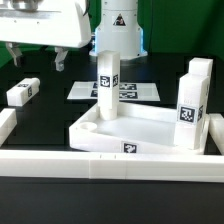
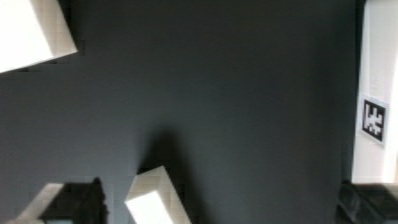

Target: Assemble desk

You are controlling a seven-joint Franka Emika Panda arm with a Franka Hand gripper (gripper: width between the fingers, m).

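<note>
White plastic rail (image 1: 110, 163) runs across the front of the exterior view, nearest the camera, on the black table (image 1: 40, 120). Just behind it, touching or nearly so, sits the square tabletop (image 1: 150, 128), rim up, one tag visible on its front wall. One leg (image 1: 107, 86) stands upright in the tabletop's far corner on the exterior view's left, tag facing the camera. A second leg (image 1: 193, 103) stands upright at the tabletop's corner on the exterior view's right; whether it is seated in a socket I cannot tell. A third leg (image 1: 22, 92) lies flat on the table, well apart, toward the exterior view's left. Behind the tabletop lies the marker board (image 1: 85, 90), partly hidden by the standing leg. On the exterior view's left, the gripper (image 1: 35, 57) hangs above the table, fingers apart, nothing between them, clear of all parts.

Wrist view: mostly bare black table; white edges, one tagged (image 2: 375, 121), too cropped to identify.
</note>
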